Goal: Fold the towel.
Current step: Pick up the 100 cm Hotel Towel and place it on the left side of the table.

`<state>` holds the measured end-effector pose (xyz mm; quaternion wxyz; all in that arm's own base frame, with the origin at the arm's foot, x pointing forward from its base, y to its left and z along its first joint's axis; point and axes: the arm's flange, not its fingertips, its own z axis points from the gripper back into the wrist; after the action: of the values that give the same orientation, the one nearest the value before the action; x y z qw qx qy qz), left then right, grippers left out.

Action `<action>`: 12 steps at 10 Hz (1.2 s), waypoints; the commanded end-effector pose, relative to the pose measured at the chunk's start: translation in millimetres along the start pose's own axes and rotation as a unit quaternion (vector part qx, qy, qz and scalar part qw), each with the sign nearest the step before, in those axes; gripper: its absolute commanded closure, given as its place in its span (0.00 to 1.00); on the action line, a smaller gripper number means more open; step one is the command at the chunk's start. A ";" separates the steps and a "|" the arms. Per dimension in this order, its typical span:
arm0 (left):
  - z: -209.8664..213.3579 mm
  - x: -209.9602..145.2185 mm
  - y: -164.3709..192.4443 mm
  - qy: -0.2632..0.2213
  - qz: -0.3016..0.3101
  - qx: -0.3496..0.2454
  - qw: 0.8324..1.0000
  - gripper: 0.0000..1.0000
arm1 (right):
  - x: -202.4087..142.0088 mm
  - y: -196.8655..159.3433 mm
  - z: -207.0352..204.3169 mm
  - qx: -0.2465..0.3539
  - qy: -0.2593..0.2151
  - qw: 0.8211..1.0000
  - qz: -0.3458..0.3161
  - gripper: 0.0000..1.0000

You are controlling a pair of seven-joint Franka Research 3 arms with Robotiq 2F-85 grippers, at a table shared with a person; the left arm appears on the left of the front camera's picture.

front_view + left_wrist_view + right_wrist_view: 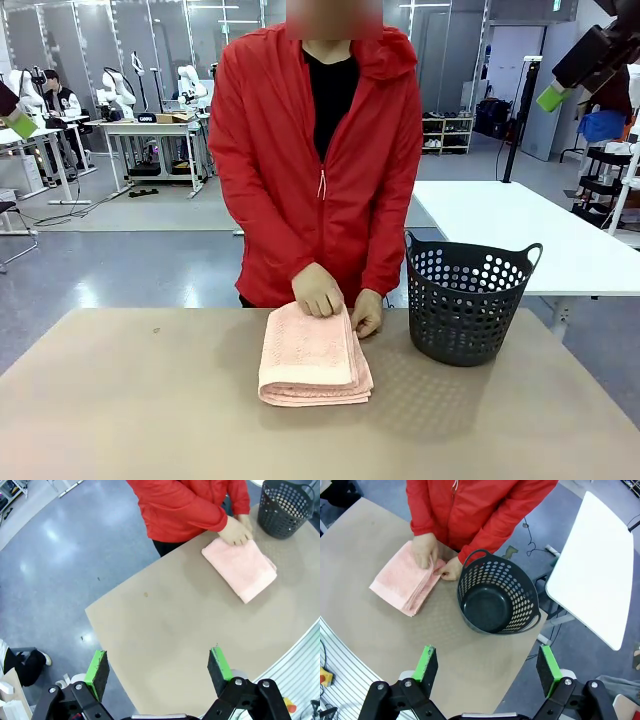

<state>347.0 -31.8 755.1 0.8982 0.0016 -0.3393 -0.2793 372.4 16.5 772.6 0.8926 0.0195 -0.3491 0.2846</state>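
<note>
Currently, left to right:
left gripper [158, 672]: raised high over the near-left part of the surface [120, 400], fingers spread wide, green pads [97, 669] apart, nothing between them. In the front view just a green pad tip at the left edge.
surface: tan, bare under the left gripper.
towel [312, 356]: pale pink, folded into a thick rectangular stack, flat on the surface near the far edge, roughly centre. Layered edges face the basket side; fold layers visible at the near end.
person: red jacket [300, 150], standing at the far side. One hand [317, 290] pressed on the towel's far end; other hand [368, 312] at the towel's far corner on the basket side, touching the surface.
basket [467, 300]: dark, perforated, two handles, upright, just beside the towel on its right, not touching it. Inside is bare in the right wrist view.
right gripper [488, 670]: held high above the surface, near the basket's side, fingers wide apart, holding nothing. Front view shows it in the top right corner, green pad showing.
white table [520, 230]: behind the basket, off the surface.
</note>
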 end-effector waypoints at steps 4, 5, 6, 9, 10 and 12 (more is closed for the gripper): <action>0.6 -1.0 0.1 0.005 -0.002 0.001 1.000 0.00 | -1.7 -1.0 -0.2 0.000 0.001 1.000 0.005 0.00; 0.6 -1.0 0.1 0.005 -0.002 0.001 1.000 0.00 | -1.7 -1.0 -0.2 0.000 0.001 1.000 0.005 0.00; 0.6 -1.0 0.1 0.005 -0.002 0.001 1.000 0.00 | -1.7 -1.0 -0.2 0.000 0.001 1.000 0.005 0.00; 0.6 -1.0 0.1 0.005 -0.002 0.001 1.000 0.00 | -1.7 -1.0 -0.2 0.000 0.001 1.000 0.005 0.00; 0.6 -1.0 0.1 0.005 -0.002 0.001 1.000 0.00 | -1.7 -1.0 -0.2 0.000 0.001 1.000 0.005 0.00; 0.6 -1.0 0.1 0.005 -0.002 0.001 1.000 0.00 | -1.7 -1.0 -0.2 0.000 0.001 1.000 0.005 0.00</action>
<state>347.0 -31.8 755.1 0.8982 0.0015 -0.3393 -0.2793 372.4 16.4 772.6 0.8926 0.0195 -0.3491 0.2846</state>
